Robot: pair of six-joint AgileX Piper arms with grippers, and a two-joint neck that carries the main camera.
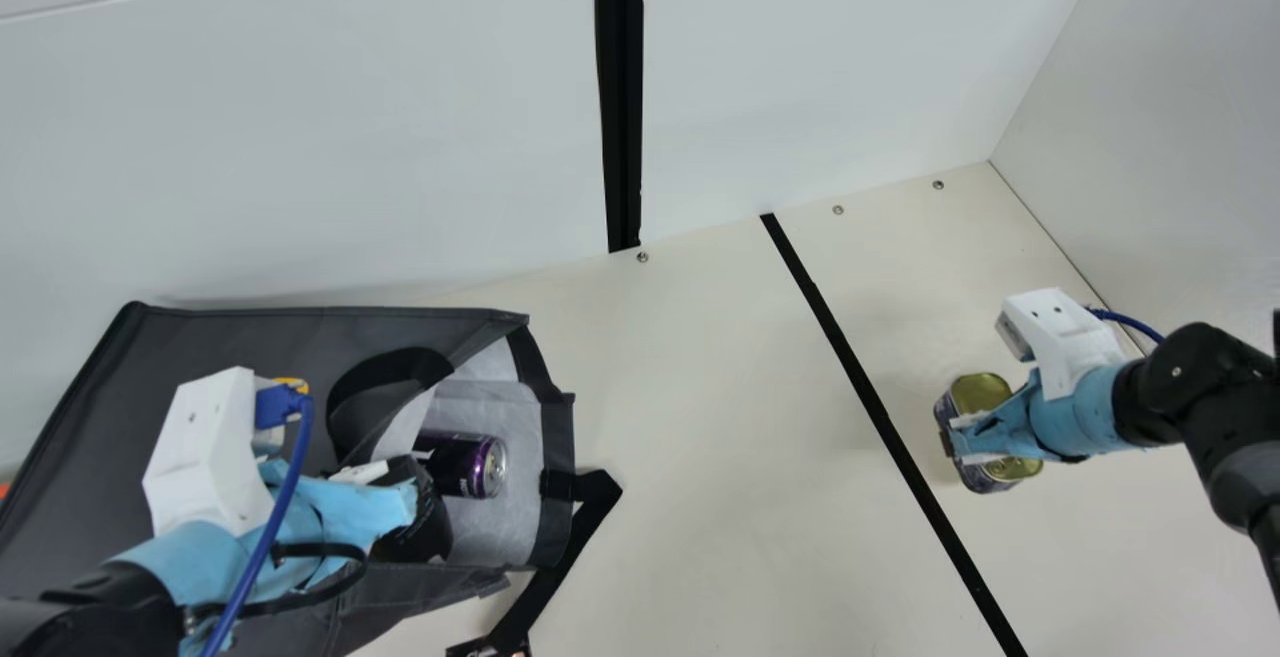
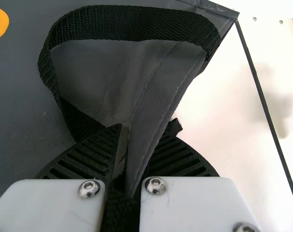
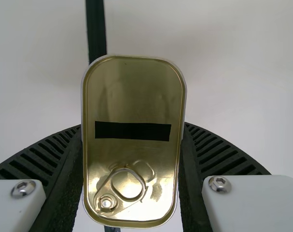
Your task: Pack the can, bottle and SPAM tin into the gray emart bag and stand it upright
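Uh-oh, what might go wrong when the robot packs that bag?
The purple can lies on its side near the open mouth of the gray bag, so it might roll out. The left gripper pinches just the bag's edge, which could slip and let the mouth sag.

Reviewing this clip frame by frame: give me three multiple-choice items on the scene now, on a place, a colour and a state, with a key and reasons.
1. Where is the purple can?
A) On the bare table
B) In the right hand
C) In the mouth of the gray bag

2. What colour is the lid of the SPAM tin?
A) Gold
B) Red
C) White

3. How is the right hand?
A) Open and empty
B) Closed on the tin
C) Closed on a strap

Key:
1 C: the main view shows it against the bag's pale lining.
2 A: the right wrist view shows a gold lid with a pull ring.
3 B: its fingers press the tin from both sides.
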